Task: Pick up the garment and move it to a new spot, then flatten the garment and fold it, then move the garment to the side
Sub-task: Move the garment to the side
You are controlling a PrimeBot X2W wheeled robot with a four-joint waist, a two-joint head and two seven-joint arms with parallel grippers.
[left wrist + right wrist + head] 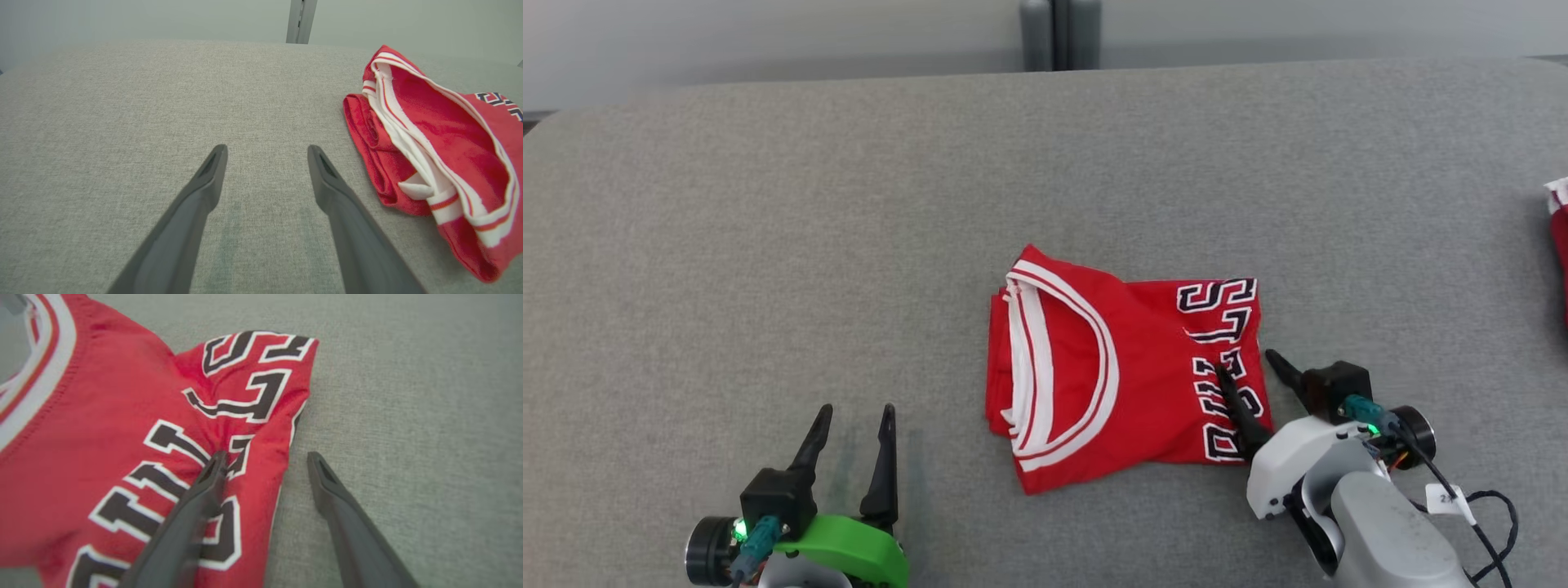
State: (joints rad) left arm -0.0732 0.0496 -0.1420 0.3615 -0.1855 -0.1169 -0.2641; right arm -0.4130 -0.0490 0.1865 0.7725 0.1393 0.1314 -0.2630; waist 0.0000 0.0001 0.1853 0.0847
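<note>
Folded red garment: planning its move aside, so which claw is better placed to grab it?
Right. The right claw stands open astride the lettered edge of the garment, one finger over the cloth; the left claw is open over the grey surface, apart from it.

The garment (1086, 384) is looked down on from high above by the head view, the grey desk (768, 204) spread around it. It is seen low from its collar side by the left wrist view, and closely over its lettered edge by the right.
</note>
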